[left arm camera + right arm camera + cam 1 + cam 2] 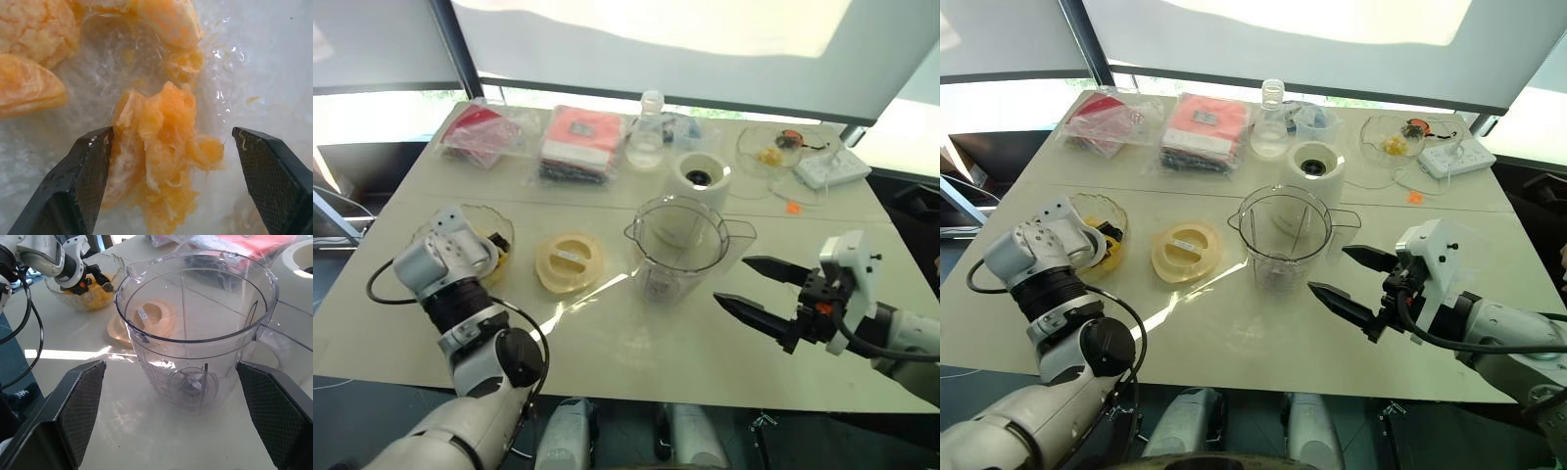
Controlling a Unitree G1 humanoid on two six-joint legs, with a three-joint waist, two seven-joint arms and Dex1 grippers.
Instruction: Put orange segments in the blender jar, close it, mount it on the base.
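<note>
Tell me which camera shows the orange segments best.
The left wrist view: the orange segments lie close up between the open left gripper fingers. The head views show them as yellow bits in the bowl; the right wrist view shows them far off.

Daylight pours in from the windows behind the table (607,343), and the pane above is blown out to plain white. A bright streak of glare lies on the tabletop just in front of the lid, beside the blender jar (683,250), whose clear wall catches small highlights. Shadows are soft and short. In the left wrist view the orange segments (161,142) between the left tool's (171,176) fingers are sharp, with wet sparkles beyond them; the fingers themselves are slightly soft. The head views bow at their edges.
</note>
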